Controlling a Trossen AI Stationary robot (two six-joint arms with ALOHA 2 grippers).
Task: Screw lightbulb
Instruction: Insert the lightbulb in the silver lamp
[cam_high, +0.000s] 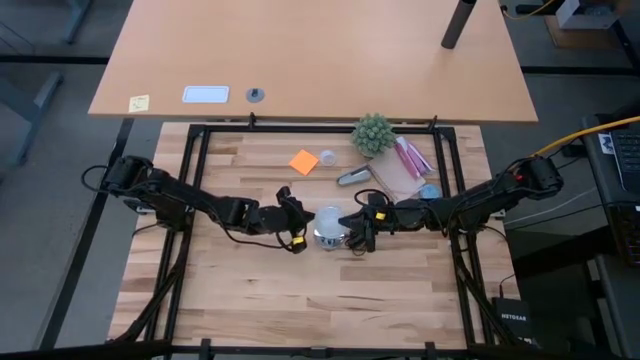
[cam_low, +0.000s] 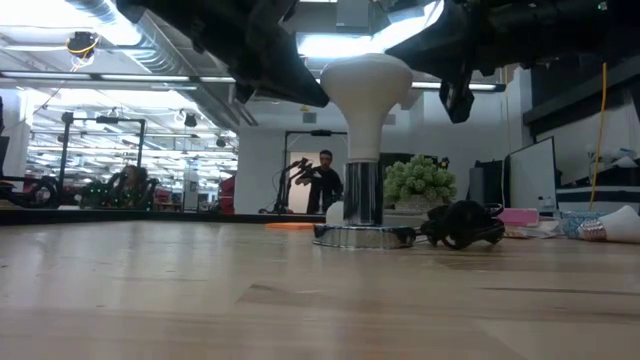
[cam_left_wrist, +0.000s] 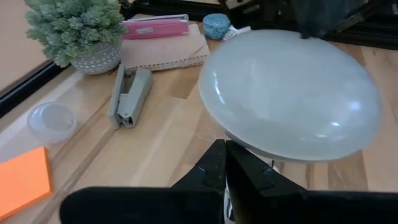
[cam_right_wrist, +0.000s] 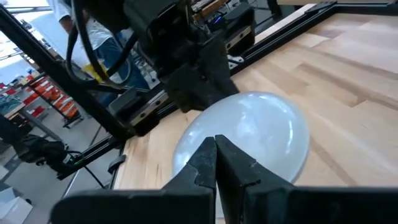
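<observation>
With both arms reaching in toward the table's middle, the lightbulb (cam_high: 328, 218) is standing upright in the shiny silver base (cam_low: 362, 234), round head up, neck down in the socket. It is sitting near the centre of the wooden table (cam_high: 240, 290), directly between the two grippers.

The left gripper (cam_high: 296, 222) is sitting just beside the bulb on its left, jaws together and gripping nothing. In the left wrist view its fingertips (cam_left_wrist: 225, 163) are meeting just under the rim of the frosted head.

The right gripper (cam_high: 357, 226) is sitting just beside the bulb on its right, jaws also together and empty. In the right wrist view its fingertips (cam_right_wrist: 216, 151) are overlapping the near edge of the bulb's dome; whether they touch it, can't tell.

In the low view both arms are hanging down to head height of the bulb, one on each side, and the base's black cord (cam_low: 460, 226) is lying bunched to the right of the base.

Lying on the far side of the table: an orange sticky pad (cam_high: 303, 161), a clear round lid (cam_high: 327, 157), a grey stapler (cam_high: 353, 177), a potted plant (cam_high: 373, 134), a brown notebook (cam_high: 392, 178) with a pink case (cam_high: 411, 159) on it.
</observation>
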